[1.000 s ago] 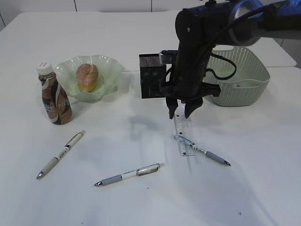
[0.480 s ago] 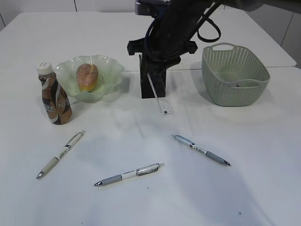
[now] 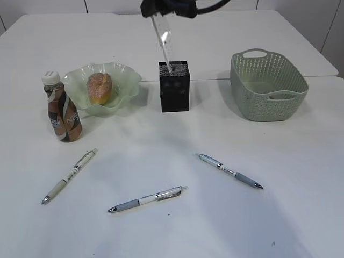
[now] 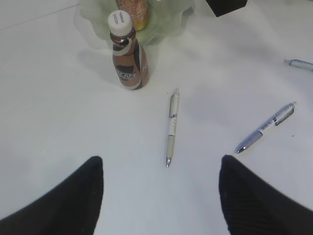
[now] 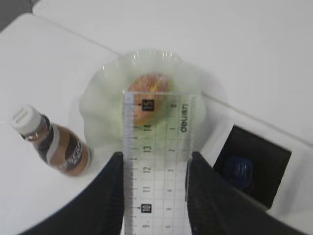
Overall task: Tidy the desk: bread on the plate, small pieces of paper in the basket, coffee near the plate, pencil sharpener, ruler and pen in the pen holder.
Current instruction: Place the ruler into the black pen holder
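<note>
— While my right gripper (image 5: 155, 196) clamps the ruler (image 3: 164, 43) above the pen holder (image 3: 174, 86), how should I finish?
— Square it over the opening, lower gently, then release. My left gripper (image 4: 159, 196) hangs spread, empty.

A clear ruler (image 3: 165, 43) hangs tilted above the black pen holder (image 3: 174, 86). Bread (image 3: 99, 87) sits on the green plate (image 3: 123, 75), coffee bottle (image 3: 62, 107) beside it. Three pens (image 3: 70, 175) (image 3: 148, 199) (image 3: 229, 171) lie scattered, the basket (image 3: 269, 86) well right.
</note>
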You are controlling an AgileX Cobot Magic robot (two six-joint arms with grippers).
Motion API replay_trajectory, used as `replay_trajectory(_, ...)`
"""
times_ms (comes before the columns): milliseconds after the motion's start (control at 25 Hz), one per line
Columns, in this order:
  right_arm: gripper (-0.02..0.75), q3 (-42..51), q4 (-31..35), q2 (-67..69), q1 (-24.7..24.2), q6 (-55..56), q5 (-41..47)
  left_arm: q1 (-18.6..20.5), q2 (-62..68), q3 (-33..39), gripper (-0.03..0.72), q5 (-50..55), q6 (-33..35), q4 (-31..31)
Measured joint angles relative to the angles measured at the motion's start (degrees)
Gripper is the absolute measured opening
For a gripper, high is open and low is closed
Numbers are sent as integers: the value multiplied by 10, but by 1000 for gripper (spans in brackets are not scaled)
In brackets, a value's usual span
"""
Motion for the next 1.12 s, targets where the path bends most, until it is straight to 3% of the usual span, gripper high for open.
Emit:
replay_trajectory(400,291,-1,-2,-11,0,-46,-132,0,0,0,519,-49,0,0)
replay_trajectory(520,291,8,-28,-11,0,-50,-215,0,5,0,517,-58,0,0)
replay_trajectory(1000,290,164,-84,-10,0,-52,-441,0,34,0,517,-71,0,0)
replay_trajectory(1120,290,170,-86,-10,0,-52,-454,0,35,0,516,-80,0,0)
